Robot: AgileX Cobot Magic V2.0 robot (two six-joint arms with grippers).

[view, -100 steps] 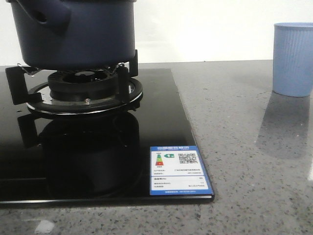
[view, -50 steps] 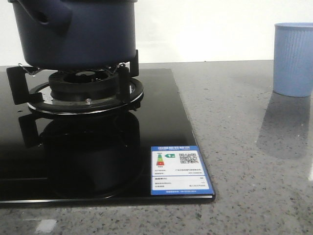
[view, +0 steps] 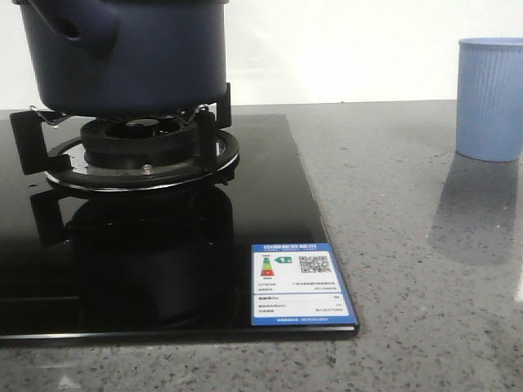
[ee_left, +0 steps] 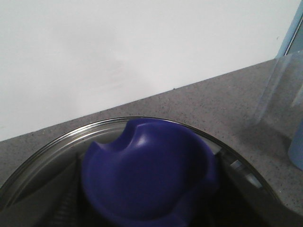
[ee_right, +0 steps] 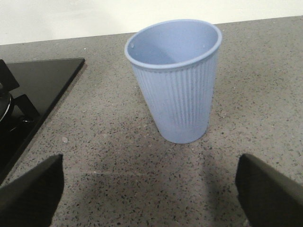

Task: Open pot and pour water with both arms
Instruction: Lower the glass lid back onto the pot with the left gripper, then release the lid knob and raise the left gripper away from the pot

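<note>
The dark navy pot (view: 139, 57) stands on the burner at the far left of the front view, its top cut off by the frame. In the left wrist view its glass lid (ee_left: 57, 142) fills the lower half, with a big blue knob (ee_left: 147, 170) in the middle. My left gripper (ee_left: 149, 198) is shut on that knob, a dark finger (ee_left: 71, 198) pressed to each side. My right gripper (ee_right: 149, 189) hangs open over bare counter, just short of the light-blue ribbed cup (ee_right: 177, 80). No water shows. Neither gripper appears in the front view.
The black glass hob (view: 270, 204) with its burner ring (view: 139, 151) covers the left of the grey speckled counter. A blue energy label (view: 301, 283) sits at its near right corner. The cup (view: 490, 98) stands at the far right, upright, with a white wall behind.
Only a slight shake of the whole front picture. Pot, hob and cup stay where they were.
</note>
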